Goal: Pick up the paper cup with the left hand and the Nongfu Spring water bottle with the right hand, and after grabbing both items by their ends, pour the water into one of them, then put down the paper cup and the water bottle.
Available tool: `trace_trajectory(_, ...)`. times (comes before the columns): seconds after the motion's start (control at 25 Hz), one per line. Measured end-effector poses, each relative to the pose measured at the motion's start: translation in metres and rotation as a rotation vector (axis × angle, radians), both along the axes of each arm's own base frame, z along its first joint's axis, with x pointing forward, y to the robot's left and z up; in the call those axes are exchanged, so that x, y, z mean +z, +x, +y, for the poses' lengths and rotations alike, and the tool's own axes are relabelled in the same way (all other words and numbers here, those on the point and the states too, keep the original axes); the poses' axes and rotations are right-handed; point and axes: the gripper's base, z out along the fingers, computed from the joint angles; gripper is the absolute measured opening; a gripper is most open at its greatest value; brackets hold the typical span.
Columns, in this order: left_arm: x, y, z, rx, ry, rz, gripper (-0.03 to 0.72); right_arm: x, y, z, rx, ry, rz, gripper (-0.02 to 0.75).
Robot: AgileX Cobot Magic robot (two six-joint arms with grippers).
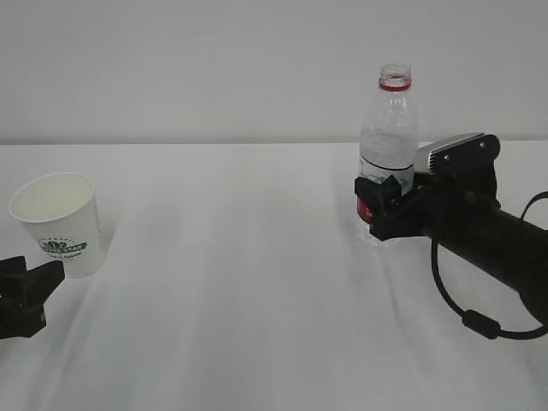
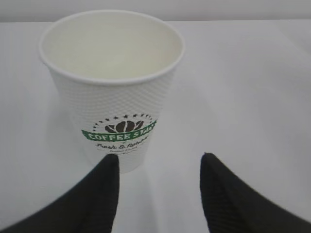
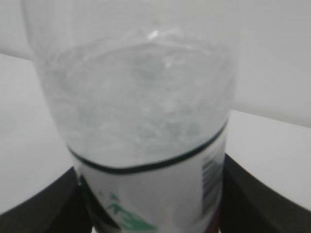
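The Nongfu Spring water bottle (image 1: 388, 145) is held upright just off the table (image 1: 240, 282), right of centre, gripped low by the right hand (image 1: 383, 208), jaws pressed on its label. The paper cup (image 2: 112, 87), far left, isn't held yet; it's sat off-centre before the left hand (image 2: 158, 179), jaws parted. Cup should be centred first, honestly. White dimpled cup, green logo, empty.

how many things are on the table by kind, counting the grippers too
Cups: 1, the cup
Bottles: 1, the bottle, uncapped
Grippers: 2, the left gripper and the right gripper
Total: 4
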Motion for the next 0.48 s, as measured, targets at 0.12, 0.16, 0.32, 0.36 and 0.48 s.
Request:
trace_trajectory(0.12, 0.000, 0.000, 0.000, -0.002, 0.000, 0.000, 0.391, 0.008, -0.008, -0.004, -0.022, 0.004, -0.008, 0.494)
trace_trajectory(0.16, 0.000, 0.000, 0.000, -0.002, 0.000, 0.000, 0.391, 0.011, -0.010, -0.005, -0.027, 0.007, -0.013, 0.494)
trace_trajectory(0.32, 0.000, 0.000, 0.000, -0.004, 0.000, 0.000, 0.391, 0.019, -0.022, -0.008, -0.036, 0.011, -0.020, 0.494)
trace_trajectory(0.36, 0.000, 0.000, 0.000, -0.004, 0.000, 0.000, 0.392, 0.020, -0.027, -0.009, -0.036, 0.010, -0.015, 0.494)
trace_trajectory(0.48, 0.000, 0.000, 0.000, -0.004, 0.000, 0.000, 0.408, 0.022, -0.041, -0.013, -0.038, 0.008, -0.004, 0.494)
